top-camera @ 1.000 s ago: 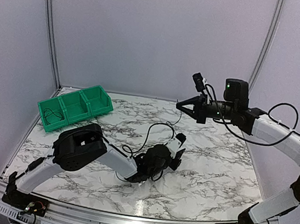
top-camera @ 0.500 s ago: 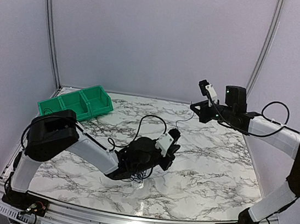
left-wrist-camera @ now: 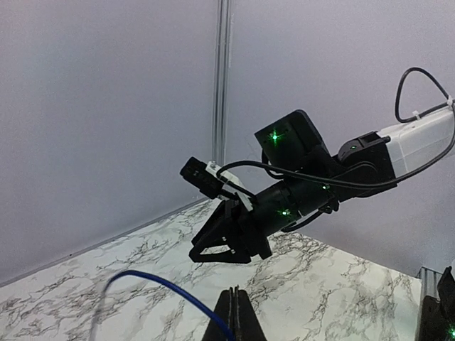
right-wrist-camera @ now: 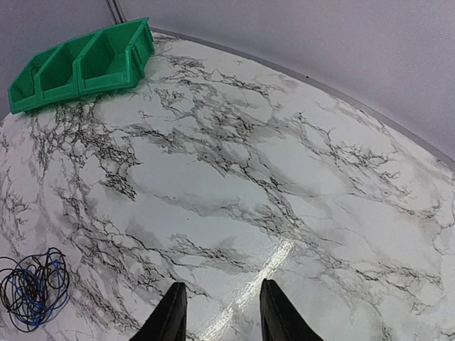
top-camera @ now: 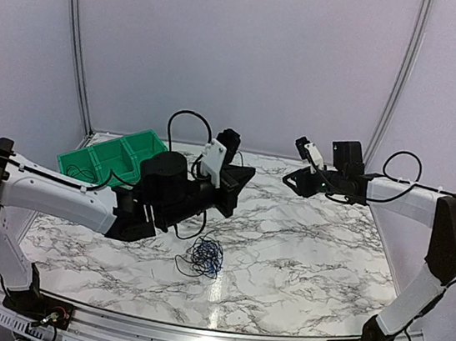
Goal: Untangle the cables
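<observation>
The cables [top-camera: 205,256] lie as a small black and blue knot on the marble table [top-camera: 310,249]; the right wrist view has the knot [right-wrist-camera: 33,290] at its lower left. My left gripper [top-camera: 247,177] is raised well above the table, roughly over the knot. Its fingers [left-wrist-camera: 237,314] are pressed together, and a blue cable [left-wrist-camera: 153,280] arcs in from the left and ends at them. My right gripper [top-camera: 288,178] hovers at the back right, facing the left one. In the right wrist view the right gripper [right-wrist-camera: 220,312] is open with only bare marble between its fingers.
A green bin [top-camera: 116,160] with three compartments stands at the back left, with a thin dark wire in its left compartment. Grey walls close the back and sides. The right arm's thick black cable [left-wrist-camera: 419,85] loops above its white forearm.
My left arm has lifted from the knot on the table to high above it, shut. The right gripper has opened, and the thin strand that ran to it has gone.
</observation>
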